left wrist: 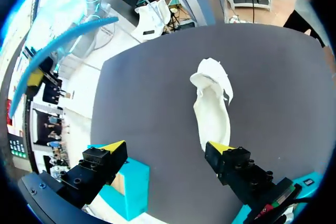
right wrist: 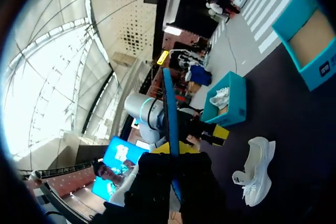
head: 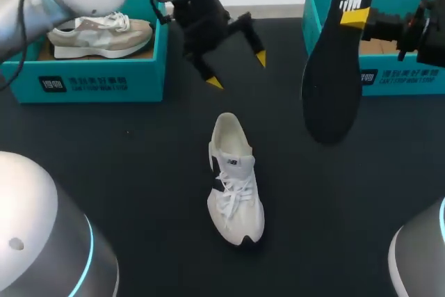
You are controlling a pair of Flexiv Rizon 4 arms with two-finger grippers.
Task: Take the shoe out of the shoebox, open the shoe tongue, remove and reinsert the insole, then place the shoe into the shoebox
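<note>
A white shoe (head: 235, 179) lies on its sole in the middle of the black table, toe toward the near edge. My right gripper (head: 356, 17) is shut on the heel end of a black insole (head: 334, 81), which hangs above the table's right side in front of the empty teal shoebox (head: 410, 78). In the right wrist view the insole (right wrist: 169, 108) shows edge-on between the fingers, with the shoe (right wrist: 257, 174) below. My left gripper (head: 236, 67) hovers open and empty beyond the shoe's heel. The left wrist view has the shoe (left wrist: 212, 108) ahead of the gripper (left wrist: 167, 148).
A second teal box (head: 90, 78) at the back left holds a beige sneaker (head: 101, 33). Its corner (left wrist: 131, 190) shows under my left gripper. Both boxes (right wrist: 228, 100) stand along the table's far edge.
</note>
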